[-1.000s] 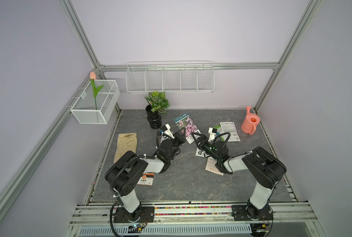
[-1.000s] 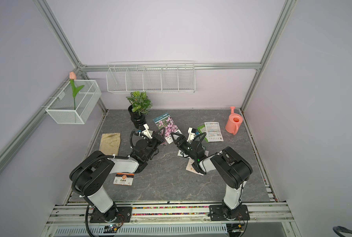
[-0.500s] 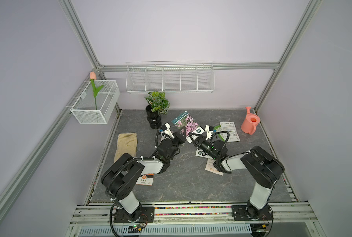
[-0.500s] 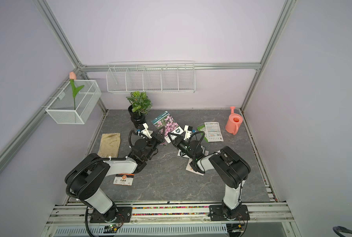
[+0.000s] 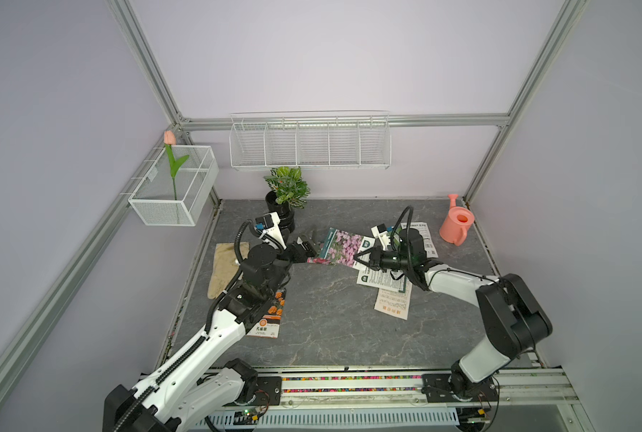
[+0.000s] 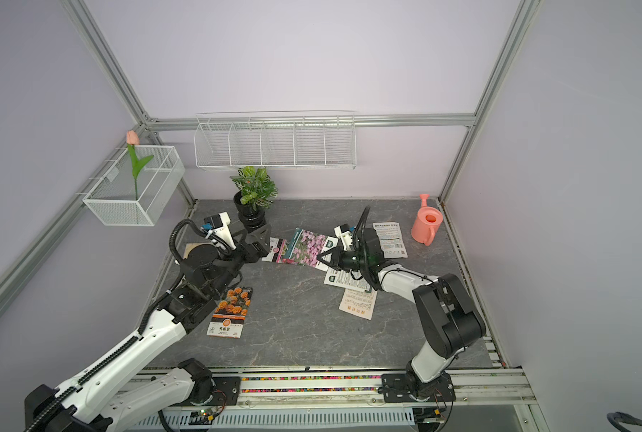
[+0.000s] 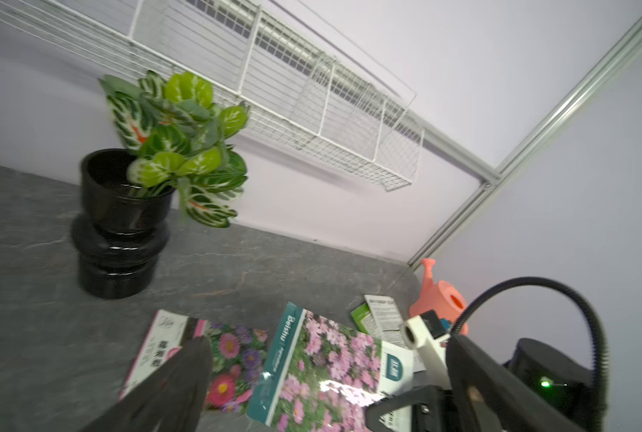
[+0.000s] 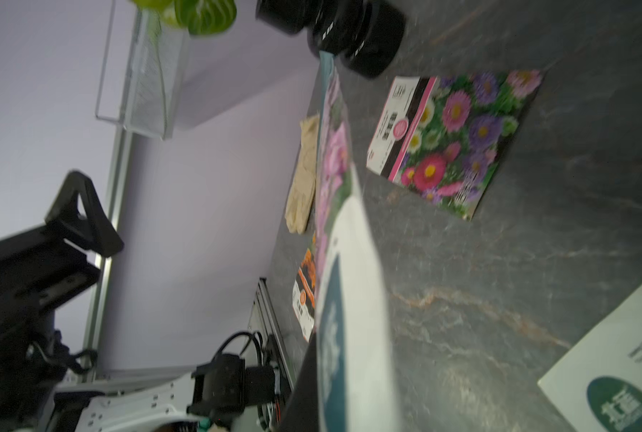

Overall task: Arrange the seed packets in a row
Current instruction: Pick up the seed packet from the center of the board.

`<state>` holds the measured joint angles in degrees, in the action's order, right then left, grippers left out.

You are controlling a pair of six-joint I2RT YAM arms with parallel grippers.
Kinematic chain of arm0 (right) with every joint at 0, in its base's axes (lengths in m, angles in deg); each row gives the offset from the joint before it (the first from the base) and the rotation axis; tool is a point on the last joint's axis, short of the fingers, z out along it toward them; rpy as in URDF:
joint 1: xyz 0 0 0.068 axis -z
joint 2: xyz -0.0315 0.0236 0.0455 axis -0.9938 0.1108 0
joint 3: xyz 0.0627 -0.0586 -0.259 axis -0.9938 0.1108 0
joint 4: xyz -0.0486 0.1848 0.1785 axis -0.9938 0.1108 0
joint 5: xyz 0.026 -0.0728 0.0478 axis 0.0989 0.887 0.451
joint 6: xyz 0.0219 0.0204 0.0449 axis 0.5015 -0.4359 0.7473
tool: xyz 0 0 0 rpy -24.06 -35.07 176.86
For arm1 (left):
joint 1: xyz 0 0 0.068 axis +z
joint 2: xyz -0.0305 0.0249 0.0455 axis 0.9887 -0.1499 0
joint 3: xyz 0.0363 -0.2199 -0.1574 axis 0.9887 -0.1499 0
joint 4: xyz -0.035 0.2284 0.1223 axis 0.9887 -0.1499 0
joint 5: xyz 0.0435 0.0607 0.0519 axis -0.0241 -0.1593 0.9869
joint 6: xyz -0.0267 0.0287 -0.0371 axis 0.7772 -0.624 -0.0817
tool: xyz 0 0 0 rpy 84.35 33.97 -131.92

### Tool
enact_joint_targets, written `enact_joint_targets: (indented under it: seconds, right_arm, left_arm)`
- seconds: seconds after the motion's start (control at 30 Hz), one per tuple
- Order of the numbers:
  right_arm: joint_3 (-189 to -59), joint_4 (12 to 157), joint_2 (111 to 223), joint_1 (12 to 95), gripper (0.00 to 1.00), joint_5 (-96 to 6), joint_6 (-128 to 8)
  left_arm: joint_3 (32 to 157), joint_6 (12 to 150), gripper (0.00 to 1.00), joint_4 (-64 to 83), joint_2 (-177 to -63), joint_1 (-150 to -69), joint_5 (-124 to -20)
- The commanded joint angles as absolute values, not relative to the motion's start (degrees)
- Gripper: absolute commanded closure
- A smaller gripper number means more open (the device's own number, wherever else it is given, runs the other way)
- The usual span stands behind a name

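Here the teal-edged, pink-flowered packet [image 5: 340, 248] sits clenched in right jaws; left jaws gape.

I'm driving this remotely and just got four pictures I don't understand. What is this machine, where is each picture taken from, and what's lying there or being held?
You are looking at two robot arms mounted at the near edge of a grey table. Two pictures look down from overhead and are nearly identical. The other two come from a camera on each arm's wrist.

The right claw is shut on the white end of the pink-flower packet. The left claw is open beside that packet's other end and holds nothing.

Lying on the table are a mixed-flower packet, an orange-flower packet, three white text-side packets, a beige glove, a potted plant and a pink watering can.
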<state>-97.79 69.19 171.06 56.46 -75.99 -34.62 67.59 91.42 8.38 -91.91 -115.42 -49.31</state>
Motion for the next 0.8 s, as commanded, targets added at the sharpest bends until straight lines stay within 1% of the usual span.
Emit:
enact_joint_targets:
  seconds: [0.0, 0.1, 0.17, 0.23, 0.33, 0.43, 0.53, 0.6, 0.73, 0.77]
  right_arm:
    - [-98.9, 92.4, 167.8, 53.3, 0.93, -81.6, -52.1]
    - [-98.3, 97.5, 164.5, 50.5, 0.93, -84.1, -56.4]
    - [-95.3, 99.6, 161.1, 48.7, 0.93, -84.6, -58.5]
    - [-92.2, 97.0, 157.4, 47.0, 0.93, -84.6, -57.1]
    - [-88.0, 89.1, 151.5, 43.7, 0.93, -86.0, -53.2]
    - [-85.7, 85.1, 147.0, 42.9, 0.93, -86.9, -50.9]
    - [-85.5, 84.2, 146.0, 42.9, 0.93, -87.3, -50.4]
    - [-85.6, 83.9, 145.9, 42.9, 0.93, -87.8, -50.5]
    - [-86.3, 83.8, 145.3, 42.9, 0.93, -88.4, -51.0]
    - [-86.4, 83.4, 145.4, 43.0, 0.93, -88.7, -51.1]
  left_arm:
    - [69.1, 86.8, 0.00, -5.8, -94.1, -114.9, -54.2]
    - [70.5, 86.7, 0.00, -5.6, -96.6, -114.9, -61.3]
    - [72.0, 86.9, 0.01, -7.5, -98.5, -114.9, -63.6]
    - [73.0, 87.9, 0.00, -8.2, -99.6, -114.8, -68.2]
    - [72.2, 89.2, 0.00, -6.1, -99.6, -114.8, -76.6]
    - [71.5, 90.9, 0.00, -4.4, -98.6, -114.8, -85.7]
    - [72.9, 95.2, 0.00, -4.8, -98.3, -114.4, -93.1]
    - [74.7, 96.9, 0.00, -8.7, -98.9, -114.4, -96.4]
    - [77.9, 95.2, 0.00, -17.7, -99.2, -114.3, -106.0]
    - [77.9, 95.4, 0.00, -18.8, -98.6, -114.3, -106.2]
